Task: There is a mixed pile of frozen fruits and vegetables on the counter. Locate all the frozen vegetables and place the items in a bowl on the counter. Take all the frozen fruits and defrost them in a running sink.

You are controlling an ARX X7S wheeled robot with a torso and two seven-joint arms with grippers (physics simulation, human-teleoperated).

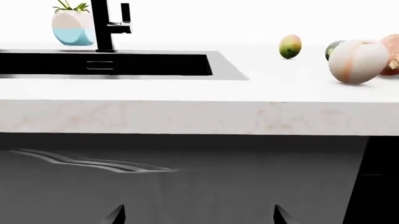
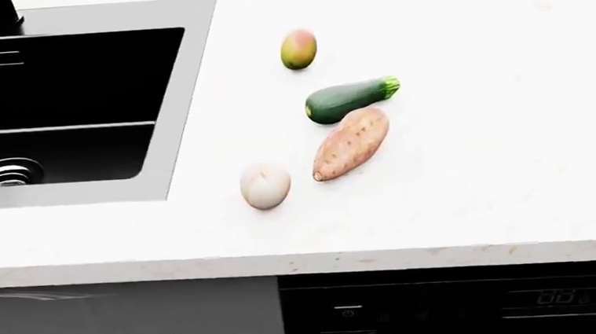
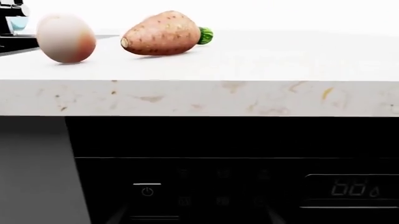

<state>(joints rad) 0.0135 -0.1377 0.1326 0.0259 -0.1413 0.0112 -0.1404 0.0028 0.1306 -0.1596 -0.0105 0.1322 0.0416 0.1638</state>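
Nothing is sorted yet: both end effectors hang low under the worktop [image 2: 469,202], too hidden to tell their grip, while the peach [image 2: 265,185], sweet potato [image 2: 351,142], zucchini [image 2: 348,99] and mango [image 2: 298,49] lie beside the dry-looking sink [image 2: 181,73].

Before you, the tabletop [image 2: 488,185] is pale, matt, speckled stone. At ten o'clock, the sink [image 2: 74,112] is dark brushed metal. The sweet potato [image 2: 351,142] looks rough and pitted; the zucchini [image 2: 346,100] smooth and slightly glossy; the mango [image 2: 298,49] smooth-skinned; the faucet [image 1: 109,25] matt black.
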